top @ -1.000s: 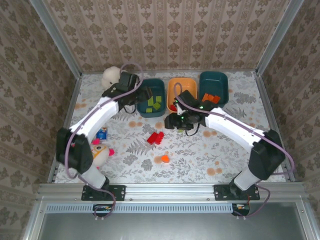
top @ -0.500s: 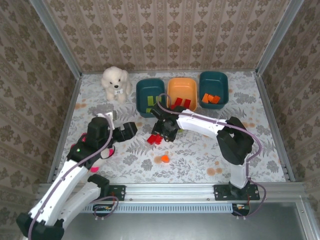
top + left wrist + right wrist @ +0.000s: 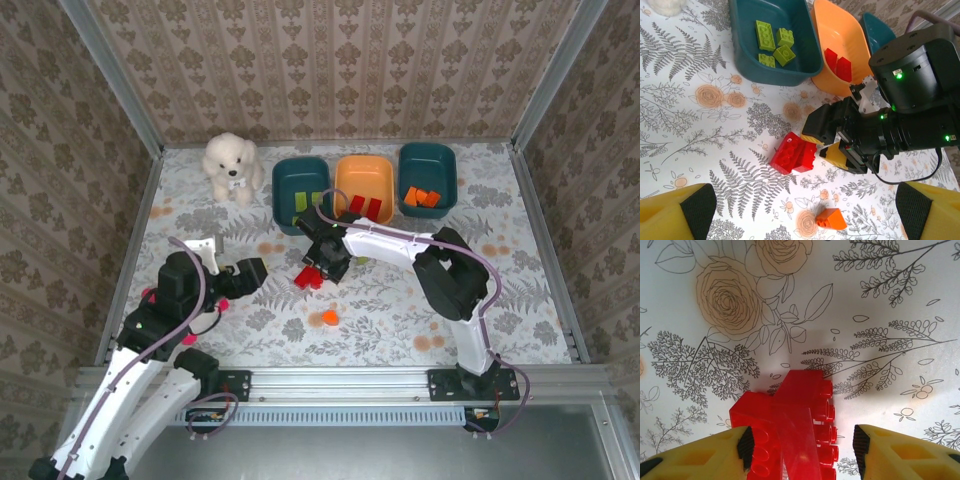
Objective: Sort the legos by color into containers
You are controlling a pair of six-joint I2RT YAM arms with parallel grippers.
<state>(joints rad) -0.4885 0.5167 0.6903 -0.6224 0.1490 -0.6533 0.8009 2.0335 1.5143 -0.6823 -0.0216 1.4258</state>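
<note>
Heads up on your R gripper (image 3: 800,445): the jaws are about half spread and sit around the red pile (image 3: 795,410) on the table (image 3: 400,300). In the right wrist cam the left pad (image 3: 745,447) looks to be right against the bricks, but there's a visible gap on the other side, so it's straddling the pile, not clamped on it. Can't tell how many bricks are stacked there; it looks like 2 or 3 jammed together.

Your L gripper (image 3: 805,207) is spread wide w/ nothing between the fingers. It hangs above the table at approx 8 o'clock from the pile, aimed at it.

From the top cam, one loose orange brick (image 3: 328,318) lies near the pile at 5 o'clock. The bins are in a row at 12 o'clock:
- Left teal bin (image 3: 790,75) has the green bricks (image 3: 775,42).
- Orange bin (image 3: 850,50) in the middle has red bricks (image 3: 837,62).
- Right teal bin (image 3: 425,160) has orange bricks (image 3: 422,196).

White dog (image 3: 230,165) sits at 9 o'clock from the bins, well apart from the pile. Small green lights are lit on the R arm's wrist.
</note>
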